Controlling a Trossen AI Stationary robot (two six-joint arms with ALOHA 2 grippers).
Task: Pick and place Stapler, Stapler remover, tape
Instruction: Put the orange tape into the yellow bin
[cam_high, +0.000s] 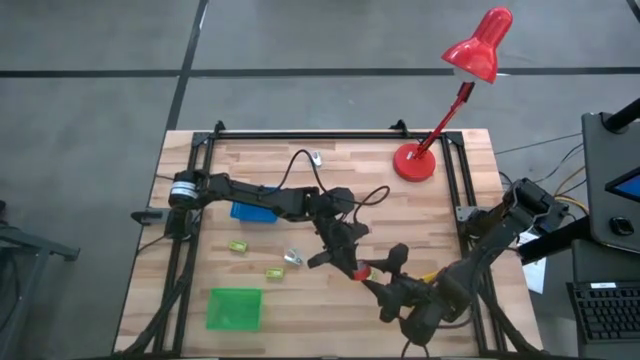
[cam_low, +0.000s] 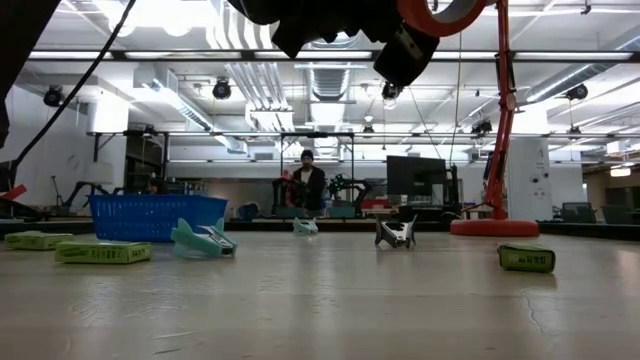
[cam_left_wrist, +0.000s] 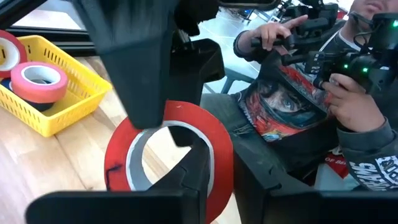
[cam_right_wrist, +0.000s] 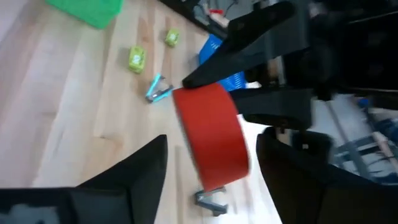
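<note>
My left end effector (cam_high: 352, 266) is clamped on a red tape roll (cam_high: 358, 270), one finger through the pale core and the other pressing the outer face, as the left wrist view shows (cam_left_wrist: 168, 162). It holds the roll off the tabletop (cam_high: 300, 160), well in front of the red lamp base (cam_high: 414, 162) and towards the middle. My right end effector (cam_high: 385, 272) sits just beside the roll on the side away from the blue basket (cam_high: 252, 211), its fingers spread wide with nothing in them; in the right wrist view the roll (cam_right_wrist: 211, 140) hangs between and just ahead of those fingers (cam_right_wrist: 134, 165). I judge this a hand-over: the roll's axis lies roughly across the right end effector's approach, so the right end effector would close on its two flat faces. The risk I see is closing onto the left fingers instead. A yellow bin (cam_left_wrist: 81, 84) with more red rolls (cam_left_wrist: 38, 82) shows beyond the left arm.
</note>
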